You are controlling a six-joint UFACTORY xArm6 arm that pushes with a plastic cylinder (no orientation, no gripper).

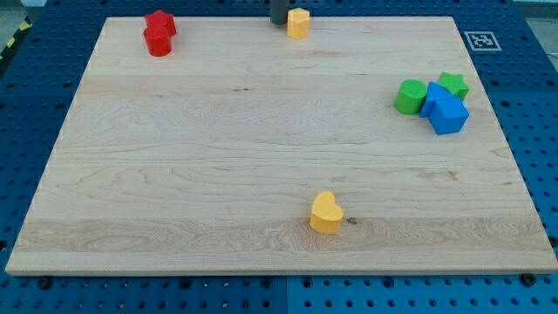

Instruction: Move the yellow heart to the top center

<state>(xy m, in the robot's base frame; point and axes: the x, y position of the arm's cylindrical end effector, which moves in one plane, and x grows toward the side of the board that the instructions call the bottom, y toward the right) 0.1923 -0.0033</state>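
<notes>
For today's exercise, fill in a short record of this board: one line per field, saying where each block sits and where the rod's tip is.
Surface: wooden board on a blue pegged base
Yellow heart: near the view's bottom, about centre
Other yellow block: at the view's top centre; shape unclear
Red blocks: two touching, top left
Green cylinder: right side
Green star: right side, behind the blue blocks
Blue blocks: two, touching the green ones
My tip: top edge, just left of the other yellow block, far from the heart

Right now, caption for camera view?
Yellow heart waits at bottom center; my tip sits beside the other yellow block up top.
</notes>
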